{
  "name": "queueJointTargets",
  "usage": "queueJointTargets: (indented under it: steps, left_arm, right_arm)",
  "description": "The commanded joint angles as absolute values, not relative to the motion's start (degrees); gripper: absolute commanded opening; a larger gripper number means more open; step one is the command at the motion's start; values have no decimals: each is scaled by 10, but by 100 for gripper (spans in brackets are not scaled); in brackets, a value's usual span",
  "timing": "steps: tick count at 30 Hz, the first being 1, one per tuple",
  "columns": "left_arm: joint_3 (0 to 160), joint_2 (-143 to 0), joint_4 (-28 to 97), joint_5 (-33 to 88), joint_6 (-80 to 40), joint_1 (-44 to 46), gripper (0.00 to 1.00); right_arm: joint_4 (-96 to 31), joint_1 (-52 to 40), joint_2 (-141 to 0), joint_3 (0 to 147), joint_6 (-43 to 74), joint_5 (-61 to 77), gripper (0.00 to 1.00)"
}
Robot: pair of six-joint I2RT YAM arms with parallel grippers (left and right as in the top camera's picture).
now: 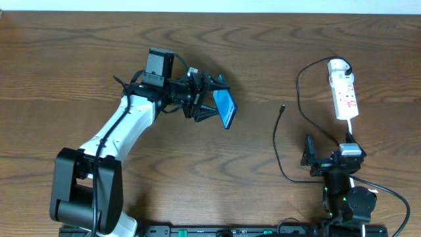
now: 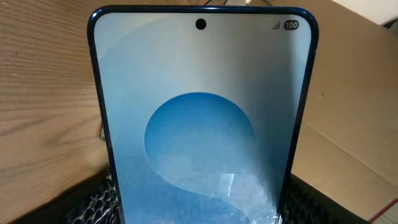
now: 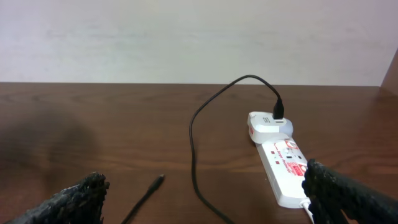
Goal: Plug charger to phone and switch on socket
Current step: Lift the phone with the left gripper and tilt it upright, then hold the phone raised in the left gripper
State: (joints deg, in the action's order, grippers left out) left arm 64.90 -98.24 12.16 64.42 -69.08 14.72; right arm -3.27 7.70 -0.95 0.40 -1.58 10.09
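Note:
My left gripper [image 1: 212,105] is shut on the phone [image 1: 226,108] and holds it tilted above the table's middle. In the left wrist view the phone [image 2: 202,124] fills the frame, blue swirl screen facing the camera, with a finger [image 2: 93,199] pressed on each long edge. The charger's black plug tip [image 1: 283,106] lies loose on the table, and its cable [image 1: 276,145] loops back up to the socket [image 1: 344,92], a white power strip at the far right. My right gripper [image 1: 329,150] stands open just before the strip's near end. In the right wrist view the plug tip [image 3: 160,180] lies between its spread fingers.
A white adapter [image 3: 270,124] sits in the socket's [image 3: 283,165] far end with the black cable [image 3: 193,143] rising from it. The strip's thick white cord [image 1: 352,131] runs toward the right arm's base. Bare wooden table [image 1: 99,52] surrounds everything; a pale wall stands behind.

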Motion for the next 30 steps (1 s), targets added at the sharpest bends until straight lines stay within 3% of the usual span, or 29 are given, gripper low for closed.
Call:
queueJointTargets:
  steps: [1,30]
  left_arm:
    - [651,-963,114,670,-708,144,76]
    - [651,-963,101,671,-706,144,76]
  right_arm:
    - [-35,79,-6,3,-22,105,99]
    - [-35,79,-6,3,-22,105,99]
